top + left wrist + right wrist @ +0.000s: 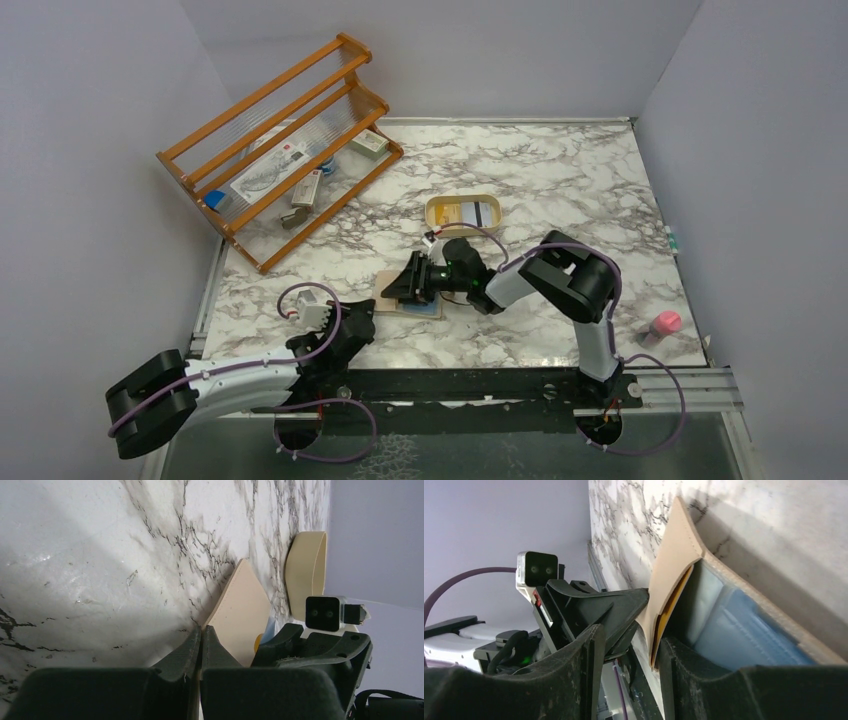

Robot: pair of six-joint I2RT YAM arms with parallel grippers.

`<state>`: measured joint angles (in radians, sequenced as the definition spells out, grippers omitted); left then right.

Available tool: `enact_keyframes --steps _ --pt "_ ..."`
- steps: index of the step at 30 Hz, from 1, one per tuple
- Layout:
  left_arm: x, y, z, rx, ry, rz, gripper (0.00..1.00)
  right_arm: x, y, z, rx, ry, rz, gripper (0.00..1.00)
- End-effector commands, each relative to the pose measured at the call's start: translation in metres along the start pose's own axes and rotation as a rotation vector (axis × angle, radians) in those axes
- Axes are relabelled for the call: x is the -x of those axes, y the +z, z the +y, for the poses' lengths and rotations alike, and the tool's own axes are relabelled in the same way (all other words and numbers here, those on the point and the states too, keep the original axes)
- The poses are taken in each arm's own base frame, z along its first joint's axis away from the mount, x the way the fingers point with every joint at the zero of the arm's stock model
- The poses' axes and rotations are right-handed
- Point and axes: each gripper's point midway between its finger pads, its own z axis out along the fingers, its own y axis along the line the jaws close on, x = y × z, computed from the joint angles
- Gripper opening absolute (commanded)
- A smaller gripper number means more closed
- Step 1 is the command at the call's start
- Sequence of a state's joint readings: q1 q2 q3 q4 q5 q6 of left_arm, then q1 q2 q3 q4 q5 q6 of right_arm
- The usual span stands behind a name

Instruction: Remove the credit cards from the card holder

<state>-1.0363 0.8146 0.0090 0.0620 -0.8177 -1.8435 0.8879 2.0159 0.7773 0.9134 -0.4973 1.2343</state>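
Observation:
The tan card holder (388,302) lies open on the marble table, light blue inside (744,630). My left gripper (365,318) is shut on the edge of its left flap (240,615), the fingertips (201,630) pressed together. My right gripper (408,285) is open over the holder. In the right wrist view (631,637) its jaws straddle the raised flap (674,565). A yellow-orange credit card (669,615) sticks out of that flap beside the right-hand finger. It also shows in the left wrist view (258,641). A yellow card and a whitish dark-striped card (470,213) lie in the cream oval tray (436,205).
An orange wooden rack (280,140) with small items stands at the back left. A pink-capped object (665,323) sits near the front right edge. A small item (672,240) lies at the right edge. The tray (305,570) is just behind the holder.

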Motion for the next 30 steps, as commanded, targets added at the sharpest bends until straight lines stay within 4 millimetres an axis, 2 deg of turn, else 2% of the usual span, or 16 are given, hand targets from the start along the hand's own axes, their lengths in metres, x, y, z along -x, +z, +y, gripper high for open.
enact_keyframes --steps 1,5,9,16,24,30 --pt "0.007 0.001 0.043 0.069 0.076 -0.002 0.00 0.004 -0.009 0.008 0.006 -0.055 -0.014 0.45" --pt "0.006 0.001 0.043 0.069 0.077 0.001 0.00 0.011 -0.015 0.000 -0.022 -0.055 -0.042 0.41" --pt "0.006 0.001 0.043 0.069 0.081 0.005 0.00 0.022 -0.020 -0.011 -0.045 -0.049 -0.071 0.43" --pt "0.004 0.001 0.043 0.070 0.085 0.011 0.00 0.037 -0.009 -0.020 -0.057 -0.052 -0.096 0.46" --pt "0.005 0.001 0.044 0.073 0.086 0.011 0.00 0.041 -0.004 -0.022 -0.089 -0.049 -0.086 0.46" --pt "0.005 0.001 0.046 0.078 0.087 0.010 0.00 0.036 -0.023 -0.034 -0.217 -0.067 -0.090 0.48"
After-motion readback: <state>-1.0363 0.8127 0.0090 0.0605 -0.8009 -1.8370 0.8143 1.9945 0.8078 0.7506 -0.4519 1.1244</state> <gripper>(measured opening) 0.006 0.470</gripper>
